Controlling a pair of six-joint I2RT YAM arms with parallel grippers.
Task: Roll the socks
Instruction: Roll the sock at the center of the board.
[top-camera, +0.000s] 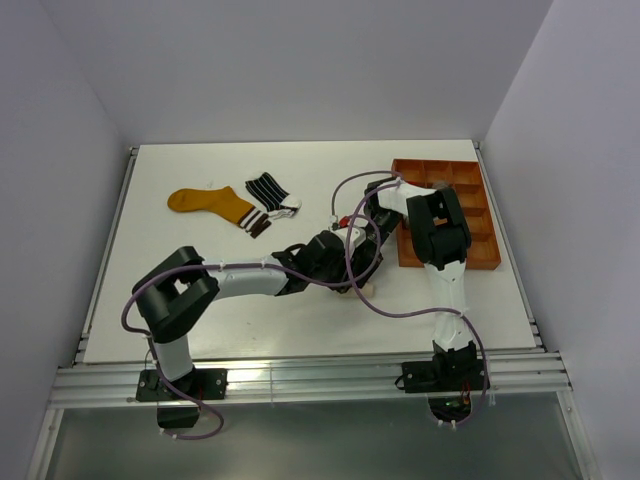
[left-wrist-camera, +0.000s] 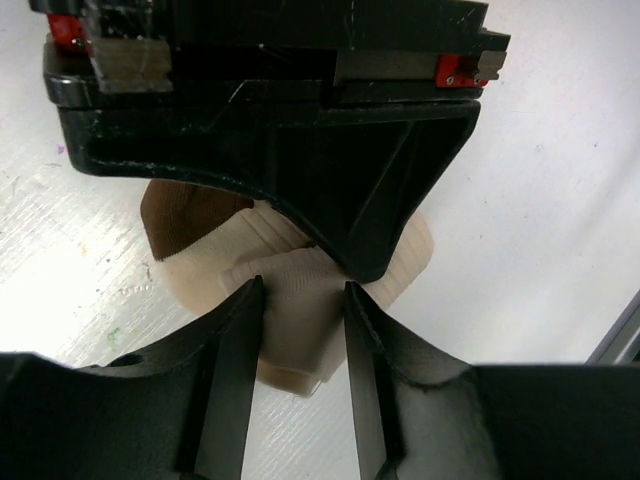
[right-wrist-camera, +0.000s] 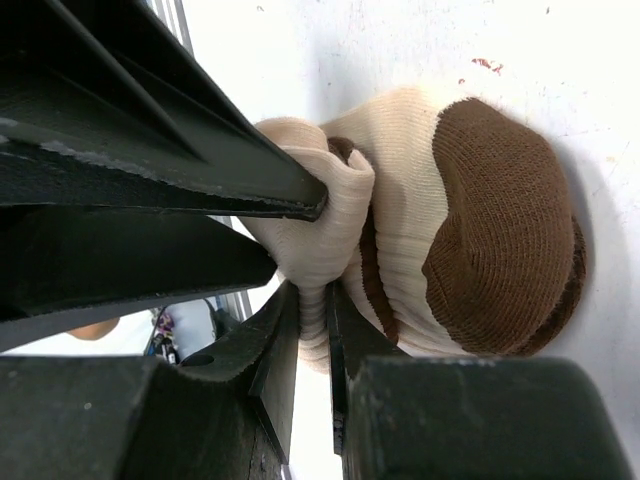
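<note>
Two tools meet on one cream-and-brown sock (right-wrist-camera: 470, 220), bundled on the surface (top-camera: 200, 170) just left of the tray (top-camera: 440, 165); the right tool (right-wrist-camera: 312, 300) pinches its cream fold tight; the left tool (left-wrist-camera: 300, 290) straddles the roll from the opposite side, half-spread, its hold impossible to tell.
</note>
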